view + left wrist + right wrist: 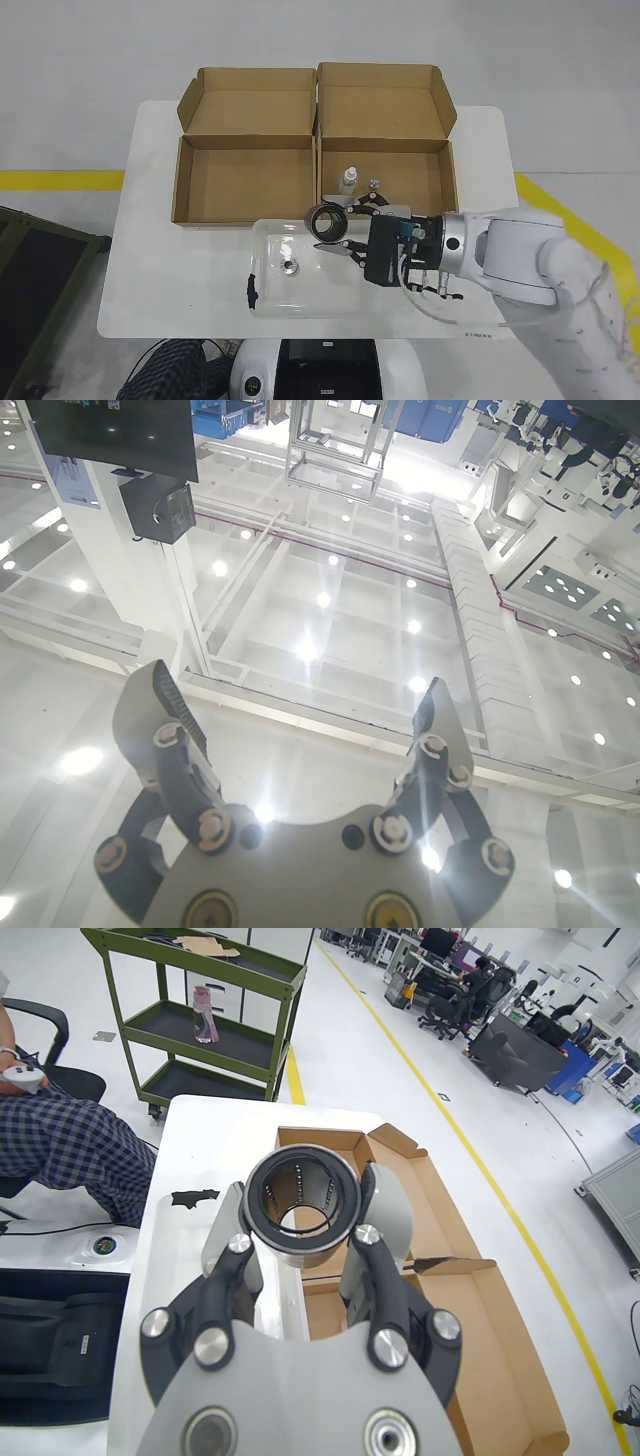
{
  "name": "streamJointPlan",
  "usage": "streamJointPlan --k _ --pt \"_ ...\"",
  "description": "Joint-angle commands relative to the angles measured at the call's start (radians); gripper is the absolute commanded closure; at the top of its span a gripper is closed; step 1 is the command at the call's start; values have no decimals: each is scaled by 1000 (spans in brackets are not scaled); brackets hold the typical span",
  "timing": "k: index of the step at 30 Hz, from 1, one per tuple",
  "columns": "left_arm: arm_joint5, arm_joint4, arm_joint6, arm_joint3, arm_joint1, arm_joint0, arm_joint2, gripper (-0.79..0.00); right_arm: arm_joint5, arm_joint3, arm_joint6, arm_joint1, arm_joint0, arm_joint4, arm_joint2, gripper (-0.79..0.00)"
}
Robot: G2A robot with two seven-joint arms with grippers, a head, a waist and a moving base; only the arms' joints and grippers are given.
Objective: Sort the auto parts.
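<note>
Linear bearing in right gripper

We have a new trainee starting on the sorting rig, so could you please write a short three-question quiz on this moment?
1. True or false: the left cardboard box holds no parts.
2. What does the right gripper hold? A) a hollow cylindrical bearing B) a spanner C) nothing
3. Fill in the blank: the small metal part lies in the clear ___ in front of the boxes.

Key: 1 true; 2 A; 3 tray.
</note>
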Motion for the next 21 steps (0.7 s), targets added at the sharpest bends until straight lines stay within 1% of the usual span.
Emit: streamJointPlan --k 1,6,16,21 --pt "0 0 0 0 0 0 0 -785 6 23 -10 -4 12 -8 -28 0" --pt "0 0 0 0 0 0 0 -785 44 98 -27 -17 55 -21 -95 0" --pt "0 0 0 0 0 0 0 -785 146 356 -98 -64 188 -48 -232 0" --pt "0 0 0 0 0 0 0 -785 191 453 -126 -90 242 -70 -298 0"
